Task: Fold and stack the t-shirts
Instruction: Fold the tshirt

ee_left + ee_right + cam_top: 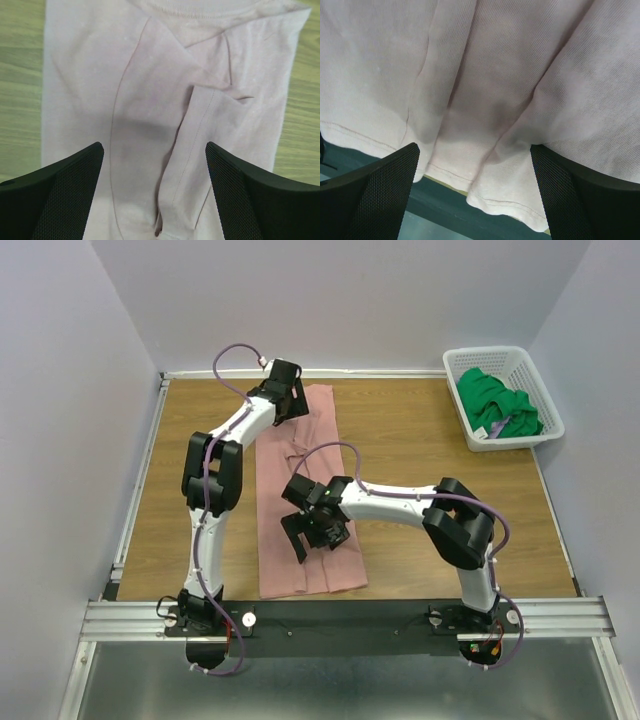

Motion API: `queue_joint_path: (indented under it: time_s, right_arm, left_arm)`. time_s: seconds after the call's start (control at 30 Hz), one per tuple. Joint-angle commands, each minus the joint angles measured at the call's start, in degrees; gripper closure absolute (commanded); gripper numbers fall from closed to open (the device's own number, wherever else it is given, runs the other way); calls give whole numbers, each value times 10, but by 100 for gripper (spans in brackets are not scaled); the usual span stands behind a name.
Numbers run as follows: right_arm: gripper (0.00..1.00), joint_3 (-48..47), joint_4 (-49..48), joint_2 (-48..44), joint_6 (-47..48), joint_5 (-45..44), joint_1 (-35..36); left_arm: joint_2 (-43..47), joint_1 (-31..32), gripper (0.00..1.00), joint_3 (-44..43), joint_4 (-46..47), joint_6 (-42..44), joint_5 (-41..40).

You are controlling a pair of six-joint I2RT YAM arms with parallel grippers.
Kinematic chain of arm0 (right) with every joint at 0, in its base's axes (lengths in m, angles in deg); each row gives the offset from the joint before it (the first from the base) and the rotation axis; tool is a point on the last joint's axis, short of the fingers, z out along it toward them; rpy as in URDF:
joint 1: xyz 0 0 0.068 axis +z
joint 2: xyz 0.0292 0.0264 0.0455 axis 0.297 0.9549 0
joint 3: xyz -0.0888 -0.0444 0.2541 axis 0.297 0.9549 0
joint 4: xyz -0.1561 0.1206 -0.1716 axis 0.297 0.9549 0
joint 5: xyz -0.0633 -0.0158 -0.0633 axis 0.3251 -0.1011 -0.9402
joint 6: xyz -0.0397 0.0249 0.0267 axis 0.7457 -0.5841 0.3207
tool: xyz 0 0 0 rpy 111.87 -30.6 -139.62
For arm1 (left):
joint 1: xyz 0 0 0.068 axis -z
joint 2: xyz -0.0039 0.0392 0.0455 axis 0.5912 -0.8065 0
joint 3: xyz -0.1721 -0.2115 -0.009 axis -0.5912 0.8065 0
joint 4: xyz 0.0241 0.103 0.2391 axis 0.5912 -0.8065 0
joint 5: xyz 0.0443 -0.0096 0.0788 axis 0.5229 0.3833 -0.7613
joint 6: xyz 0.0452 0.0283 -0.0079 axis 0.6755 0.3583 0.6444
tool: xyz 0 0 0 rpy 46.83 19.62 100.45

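Dusty-pink cloth t-shirt [275, 530] is lying as a long strip on the wooden table [420, 440], left gripper [155, 150] over its far collar end, right gripper [475, 150] over its near hem, both with fingers spread wide, bright green cloth t-shirt [495, 405] sitting in white plastic lattice basket [535, 375] far right.

A dusty-pink t-shirt [290, 570] is laid flat on the wooden table [420, 440], left of centre, folded into a long strip (collar at the far end, hem at the near edge). A white lattice basket [486, 351] is set in the far right corner.
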Motion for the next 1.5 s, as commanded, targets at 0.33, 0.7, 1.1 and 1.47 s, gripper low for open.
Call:
queue_joint_path:
  time_s: [0.33,0.7,1.1,1.47]
  right_arm:
    - [0,29,5,16,-21,-78,4]
    - [0,161,16,-56,-15,-89,-29]
    - [0,138,16,-94,-5,-82,-44]
    - [0,89,36,-166,4,-100,-51]
  left_arm:
    - [-48,5,16,4,9,-2,29]
    - [-117,34,25,-81,-7,-57,76]
    - [-108,34,15,-131,15,-68,79]
    - [102,27,1,-88,28,-39,18]
